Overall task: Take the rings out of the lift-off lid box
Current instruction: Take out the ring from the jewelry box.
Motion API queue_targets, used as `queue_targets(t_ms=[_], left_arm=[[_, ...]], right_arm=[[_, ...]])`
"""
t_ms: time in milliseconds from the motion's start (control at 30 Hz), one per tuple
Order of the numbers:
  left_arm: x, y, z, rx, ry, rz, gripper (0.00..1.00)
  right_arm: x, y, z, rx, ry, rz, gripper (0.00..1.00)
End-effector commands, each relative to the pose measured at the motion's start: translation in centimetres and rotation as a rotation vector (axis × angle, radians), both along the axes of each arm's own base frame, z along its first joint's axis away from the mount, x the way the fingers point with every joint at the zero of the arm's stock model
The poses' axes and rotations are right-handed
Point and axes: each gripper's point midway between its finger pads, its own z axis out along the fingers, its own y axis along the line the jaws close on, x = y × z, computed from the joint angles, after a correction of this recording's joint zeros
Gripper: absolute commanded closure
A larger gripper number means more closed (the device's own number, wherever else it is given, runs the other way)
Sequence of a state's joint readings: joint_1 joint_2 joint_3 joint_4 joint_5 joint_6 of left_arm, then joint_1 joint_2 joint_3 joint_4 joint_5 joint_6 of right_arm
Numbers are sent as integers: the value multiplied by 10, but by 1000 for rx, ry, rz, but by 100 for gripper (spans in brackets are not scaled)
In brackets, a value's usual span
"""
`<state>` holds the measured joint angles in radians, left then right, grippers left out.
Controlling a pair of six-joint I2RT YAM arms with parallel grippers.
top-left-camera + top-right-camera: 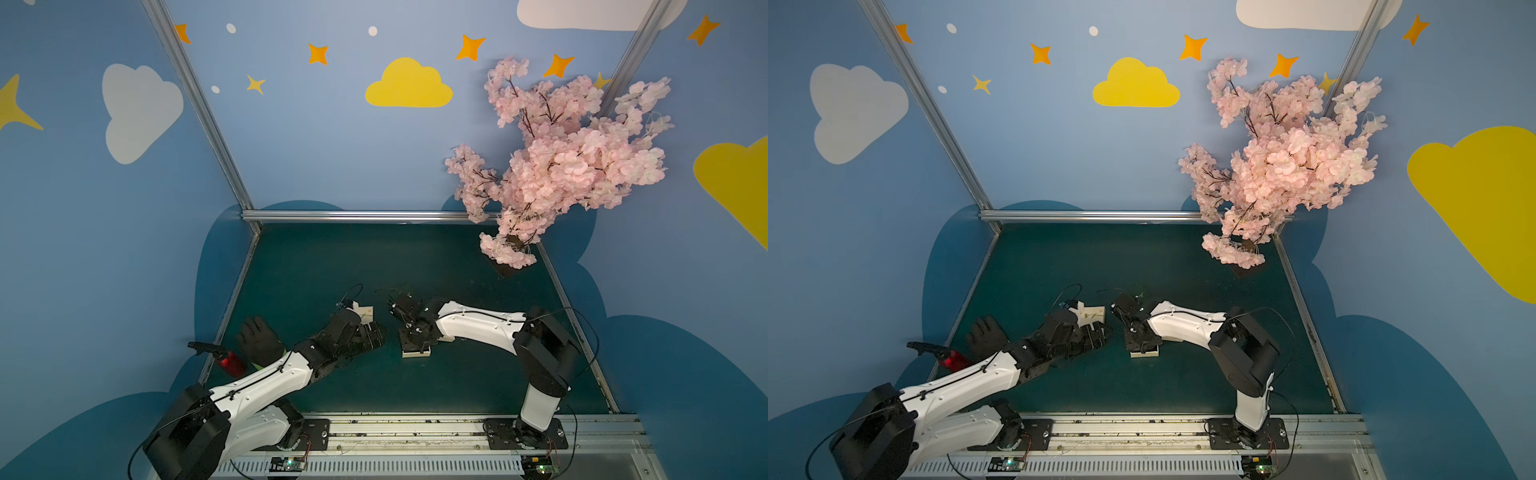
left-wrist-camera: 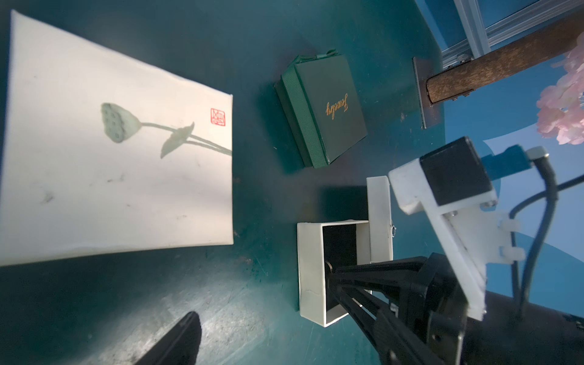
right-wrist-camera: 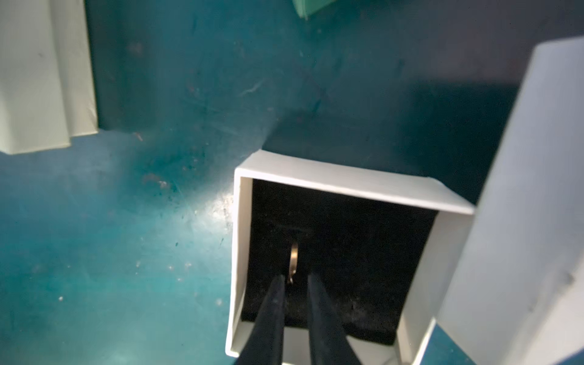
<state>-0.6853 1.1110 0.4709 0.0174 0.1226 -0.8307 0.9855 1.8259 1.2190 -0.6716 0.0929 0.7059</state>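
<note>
The lift-off lid box (image 3: pixel 347 183) is a small white box with a black lining, standing open on the green mat. It also shows in the left wrist view (image 2: pixel 309 268) and in a top view (image 1: pixel 415 354). Its lid (image 3: pixel 521 221) stands on edge against one side of the box. One of the rings (image 3: pixel 294 257), thin and metallic, stands upright in the lining. My right gripper (image 3: pixel 295 279) reaches into the box. Its jaws are a narrow gap apart, with the ring's near end between the tips, against one finger. My left gripper (image 1: pixel 371 334) hovers wide open and empty to the left of the box.
A larger white box with a lotus painting (image 2: pixel 120 142) lies just beyond the left gripper. A closed green jewelry box (image 2: pixel 325 110) sits behind the white box. A black glove (image 1: pixel 259 338) and a red object (image 1: pixel 228 362) lie at the mat's left edge. A pink blossom tree (image 1: pixel 561 166) fills the back right corner.
</note>
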Motion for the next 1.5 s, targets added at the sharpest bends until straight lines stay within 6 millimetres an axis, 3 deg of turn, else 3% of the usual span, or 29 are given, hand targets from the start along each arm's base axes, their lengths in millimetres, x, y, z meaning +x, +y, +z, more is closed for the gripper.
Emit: queue_targets(t_ms=[0, 167, 300, 400, 733, 967, 1467], left_arm=[[-1, 4, -6, 19, 11, 4, 13], [-1, 8, -2, 27, -4, 18, 13], [0, 9, -1, 24, -10, 21, 13], [0, 8, 1, 21, -3, 19, 13], [0, 1, 0, -9, 13, 8, 14], [6, -19, -1, -71, 41, -20, 14], [22, -59, -12, -109, 106, -93, 28]], right_arm=[[2, 1, 0, -30, 5, -8, 84], [1, 3, 2, -18, 10, -2, 86], [2, 3, 6, -9, 8, -10, 97], [3, 5, 11, 9, 6, -17, 100], [4, 3, 31, 70, -17, -53, 100], [3, 4, 33, 147, -2, -87, 100], [3, 16, 31, 346, 25, -117, 100]])
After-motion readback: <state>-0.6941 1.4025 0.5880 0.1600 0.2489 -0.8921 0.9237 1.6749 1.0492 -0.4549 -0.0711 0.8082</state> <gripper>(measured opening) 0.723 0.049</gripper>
